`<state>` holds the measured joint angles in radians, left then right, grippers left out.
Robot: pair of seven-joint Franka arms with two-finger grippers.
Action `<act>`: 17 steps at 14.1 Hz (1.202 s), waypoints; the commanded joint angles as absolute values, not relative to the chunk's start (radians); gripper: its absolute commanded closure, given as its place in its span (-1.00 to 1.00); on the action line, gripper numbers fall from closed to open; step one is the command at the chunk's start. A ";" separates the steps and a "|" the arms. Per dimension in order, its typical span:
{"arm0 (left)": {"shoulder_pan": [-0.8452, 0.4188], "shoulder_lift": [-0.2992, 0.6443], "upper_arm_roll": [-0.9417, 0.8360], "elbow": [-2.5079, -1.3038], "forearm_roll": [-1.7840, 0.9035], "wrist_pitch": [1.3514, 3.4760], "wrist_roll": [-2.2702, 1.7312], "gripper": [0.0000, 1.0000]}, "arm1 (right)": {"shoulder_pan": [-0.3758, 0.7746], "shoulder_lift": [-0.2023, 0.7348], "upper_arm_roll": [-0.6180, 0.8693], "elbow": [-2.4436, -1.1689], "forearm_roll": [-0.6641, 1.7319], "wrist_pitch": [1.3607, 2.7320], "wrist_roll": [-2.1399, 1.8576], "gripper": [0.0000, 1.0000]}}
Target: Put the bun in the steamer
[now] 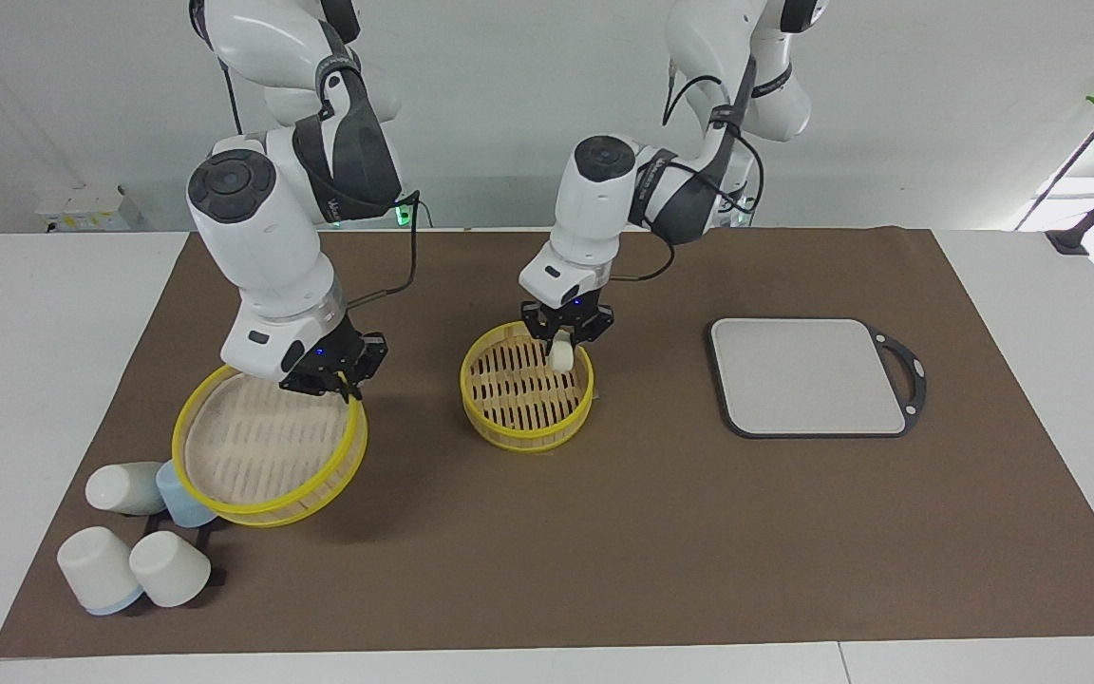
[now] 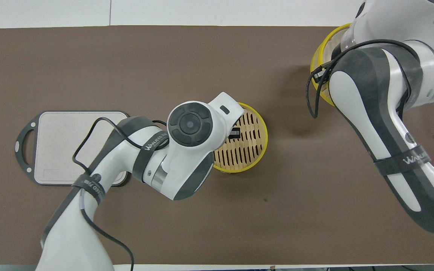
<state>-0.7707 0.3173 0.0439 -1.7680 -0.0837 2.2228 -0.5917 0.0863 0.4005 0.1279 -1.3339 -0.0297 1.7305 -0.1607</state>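
Writing: "WANJEED" is read on a black strap around each arm in the overhead view; the rest of that lettering is too small to make out.

Left gripper [image 1: 563, 344]: seen closed on the bun [image 1: 561, 356], which is held at the steamer [image 1: 527, 399], over the side of the basket toward the left arm's end. Contact between bun and slatted floor cannot be told. The steamer is set near the middle of the brown mat [image 1: 604, 532] that covers the bench.

Right gripper [image 1: 346, 378]: closed on the yellow rim of the steamer lid [image 1: 267, 446], which is held tilted in the air toward the right arm's end of the bench, over the cups.

Four cups [image 1: 143, 537], white and pale blue, are grouped on a black rack at the mat's corner farthest from the robots at the right arm's end; one blue cup is partly hidden by the lid.

A grey board [image 1: 808, 375] with a black handle is laid toward the left arm's end, well apart from the steamer.
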 commanded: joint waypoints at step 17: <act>-0.709 0.223 0.068 -1.789 -0.090 2.061 -0.560 -1.00 | 0.103 0.356 0.140 -1.410 -0.020 1.736 0.010 1.00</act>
<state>-0.7828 0.3634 0.0686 -1.7541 -0.0836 2.2023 -0.5903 0.0946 0.3905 0.1347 -1.3739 -0.0280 1.7305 -0.0515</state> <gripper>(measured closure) 0.000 0.916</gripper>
